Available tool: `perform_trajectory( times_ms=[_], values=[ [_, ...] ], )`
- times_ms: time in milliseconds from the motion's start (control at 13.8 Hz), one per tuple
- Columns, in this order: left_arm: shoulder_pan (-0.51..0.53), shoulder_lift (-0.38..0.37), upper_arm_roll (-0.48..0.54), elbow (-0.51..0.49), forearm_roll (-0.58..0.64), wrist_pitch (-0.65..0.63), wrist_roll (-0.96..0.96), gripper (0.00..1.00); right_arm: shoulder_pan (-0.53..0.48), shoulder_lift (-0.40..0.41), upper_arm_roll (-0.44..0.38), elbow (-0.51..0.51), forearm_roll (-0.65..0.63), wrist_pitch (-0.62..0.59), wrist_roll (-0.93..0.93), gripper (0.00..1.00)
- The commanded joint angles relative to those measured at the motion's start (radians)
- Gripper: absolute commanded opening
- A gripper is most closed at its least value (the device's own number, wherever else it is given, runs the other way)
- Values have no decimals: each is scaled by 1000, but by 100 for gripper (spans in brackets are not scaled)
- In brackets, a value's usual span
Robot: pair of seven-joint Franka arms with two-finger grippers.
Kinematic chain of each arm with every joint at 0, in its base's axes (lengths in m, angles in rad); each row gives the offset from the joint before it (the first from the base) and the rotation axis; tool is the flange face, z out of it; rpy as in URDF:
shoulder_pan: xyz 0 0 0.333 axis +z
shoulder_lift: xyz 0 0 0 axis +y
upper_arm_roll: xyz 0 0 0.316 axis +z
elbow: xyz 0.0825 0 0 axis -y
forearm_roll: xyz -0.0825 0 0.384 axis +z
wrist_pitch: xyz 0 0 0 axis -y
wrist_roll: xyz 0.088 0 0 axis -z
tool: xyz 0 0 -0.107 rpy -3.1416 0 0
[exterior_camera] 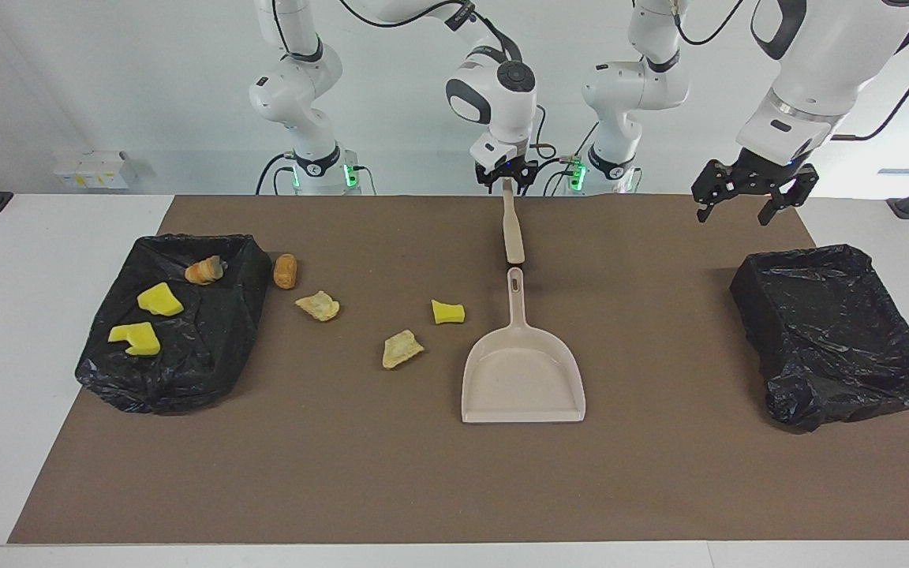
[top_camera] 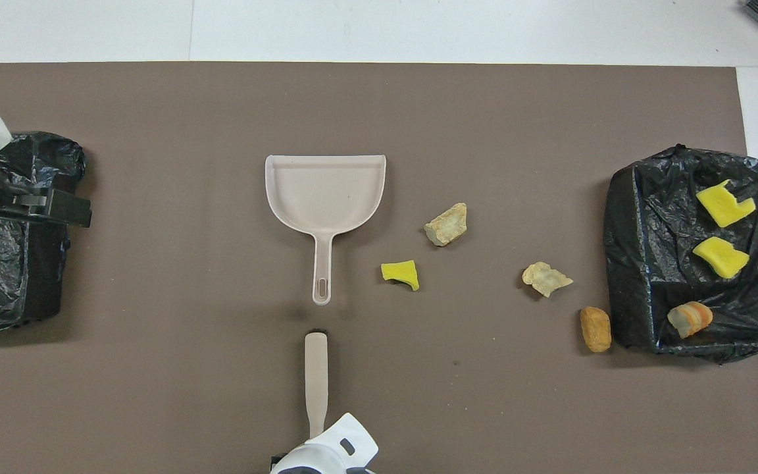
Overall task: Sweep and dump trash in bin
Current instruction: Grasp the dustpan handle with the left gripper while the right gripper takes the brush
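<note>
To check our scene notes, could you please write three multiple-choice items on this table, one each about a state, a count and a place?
1. The dustpan is:
A) empty
B) holding trash
C) upside down

2. How many loose pieces lie directly on the brown mat?
A) two
B) four
C) six

3. Where is the orange-striped piece?
A) in the dustpan
B) on the mat
C) in the black bag at the right arm's end

Answers:
1 A, its tray shows bare.
2 B, a brown lump, two tan bits and a yellow piece.
3 C, it lies inside the bag's rim.
</note>
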State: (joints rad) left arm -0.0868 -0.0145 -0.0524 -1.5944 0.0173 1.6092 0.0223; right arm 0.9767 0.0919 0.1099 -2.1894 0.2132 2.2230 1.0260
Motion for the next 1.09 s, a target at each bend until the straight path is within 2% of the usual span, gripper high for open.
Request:
perform_trajectory(
  times_ms=[0, 145, 218, 290, 653, 798, 1016],
  values=[
    [-65, -7, 8, -67, 9, 64, -38, 100, 2, -6, -2, -19, 18, 26, -30, 44],
    [-94, -4, 8, -113, 10, 139, -80, 100, 4, -4, -2, -16, 18, 26, -43, 20],
    [-108, 19, 8, -116, 10, 152, -90, 100, 2, -1, -2, -13, 18, 24, -58, 4],
    [-132, 33, 8, -116, 9, 178, -116, 100, -3, 8, -4, -3, 17, 21, -64, 0],
    [-232, 122, 8, -117, 10, 267, -263, 100, -24, -12, -13, 42, 15, -75, 44, 0],
    [-287, 154, 8, -119, 10, 297, -346, 100, -64, -65, -13, 34, -1, -136, 62, 0],
    [-321, 206, 8, -160, 10, 400, -367, 100, -168, -187, -13, 30, -3, -280, 46, 0]
  ],
)
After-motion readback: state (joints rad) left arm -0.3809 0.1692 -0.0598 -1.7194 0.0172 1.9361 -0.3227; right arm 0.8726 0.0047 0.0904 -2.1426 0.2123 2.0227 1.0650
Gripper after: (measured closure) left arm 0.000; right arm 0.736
